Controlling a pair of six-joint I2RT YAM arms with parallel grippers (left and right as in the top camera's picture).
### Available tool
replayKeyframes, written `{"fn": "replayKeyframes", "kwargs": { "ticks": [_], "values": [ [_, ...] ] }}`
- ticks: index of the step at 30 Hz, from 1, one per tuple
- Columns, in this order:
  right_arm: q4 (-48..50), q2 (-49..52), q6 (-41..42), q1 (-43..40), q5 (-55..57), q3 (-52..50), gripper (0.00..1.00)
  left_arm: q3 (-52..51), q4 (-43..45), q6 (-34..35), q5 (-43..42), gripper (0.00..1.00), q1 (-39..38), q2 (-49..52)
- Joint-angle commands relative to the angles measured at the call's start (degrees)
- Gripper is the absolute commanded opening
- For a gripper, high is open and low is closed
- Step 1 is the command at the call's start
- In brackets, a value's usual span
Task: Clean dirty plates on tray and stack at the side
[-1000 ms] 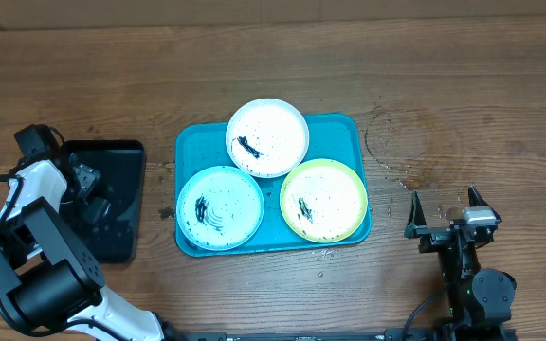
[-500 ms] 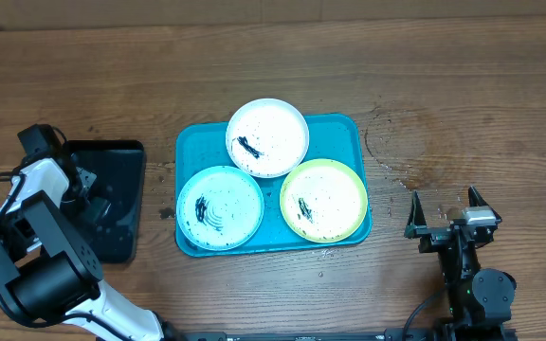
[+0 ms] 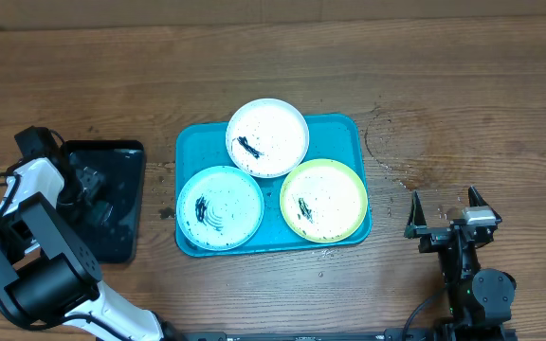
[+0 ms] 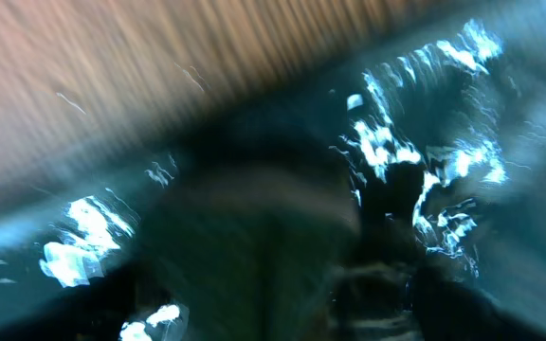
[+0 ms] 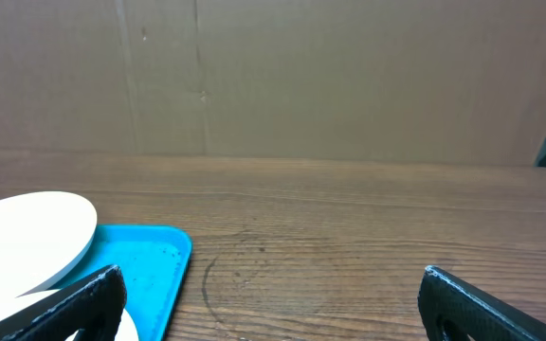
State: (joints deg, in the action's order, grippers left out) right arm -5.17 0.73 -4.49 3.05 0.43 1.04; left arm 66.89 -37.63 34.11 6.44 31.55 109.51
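On tray [image 3: 337, 135], three smudged plates [image 3: 267, 137]; right gripper [image 3: 444, 193] fingers apart.

Robot lab test bench, not a lived-in room: two robot arms, left arm [image 3: 41, 248] and right arm [image 3: 472, 284], sit at the front edge of a bare wooden surface [image 3: 444, 76]. A plain cardboard wall [image 5: 349, 76] backs it in the right wrist view. On the surface: smudged plates [image 3: 273, 128] on a teal tray [image 3: 344, 133], plus a black tray [image 3: 126, 166].
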Motion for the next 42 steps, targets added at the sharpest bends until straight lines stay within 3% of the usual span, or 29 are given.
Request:
{"fn": "replayKeyframes", "kwargs": {
  "ticks": [1, 5, 9, 12, 13, 16, 23, 24, 25, 26, 42],
  "values": [
    [0.4, -0.3, 0.0, 0.3, 0.1, -0.6, 1.0, -2.0, -3.4, -0.7, -14.0, 1.0, -0.4, 2.9],
    [0.4, -0.3, 0.0, 0.3, 0.1, -0.6, 1.0, -2.0, -5.6, -0.7, -17.0, 0.98, -0.4, 2.9],
    [0.4, -0.3, 0.0, 0.3, 0.1, -0.6, 1.0, -2.0, -6.8, -0.7, -17.0, 0.65, -0.4, 2.9],
    [0.4, -0.3, 0.0, 0.3, 0.1, -0.6, 1.0, -2.0, -6.7, -0.7, -16.5, 0.5, -0.4, 2.9],
    [0.4, -0.3, 0.0, 0.3, 0.1, -0.6, 1.0, -2.0, -6.5, -0.7, -16.2, 0.31, -0.4, 2.9],
    [0.4, -0.3, 0.0, 0.3, 0.1, -0.6, 1.0, -2.0, -6.3, -0.7, -15.6, 0.04, -0.4, 2.9],
    [0.4, -0.3, 0.0, 0.3, 0.1, -0.6, 1.0, -2.0, -5.4, -0.7, -12.1, 0.05, -0.4, 2.9],
    [0.4, -0.3, 0.0, 0.3, 0.1, -0.6, 1.0, -2.0, -5.1, -0.7, -11.6, 0.22, -0.4, 2.9],
    [0.4, -0.3, 0.0, 0.3, 0.1, -0.6, 1.0, -2.0, -4.9, -0.7, -11.0, 0.57, -0.4, 2.9],
    [0.4, -0.3, 0.0, 0.3, 0.1, -0.6, 1.0, -2.0, -4.5, -0.7, -10.6, 1.0, -0.4, 2.9],
    [0.4, -0.3, 0.0, 0.3, 0.1, -0.6, 1.0, -2.0, -0.4, -0.6, -5.2, 1.0, -0.4, 2.9]
  ]
}}
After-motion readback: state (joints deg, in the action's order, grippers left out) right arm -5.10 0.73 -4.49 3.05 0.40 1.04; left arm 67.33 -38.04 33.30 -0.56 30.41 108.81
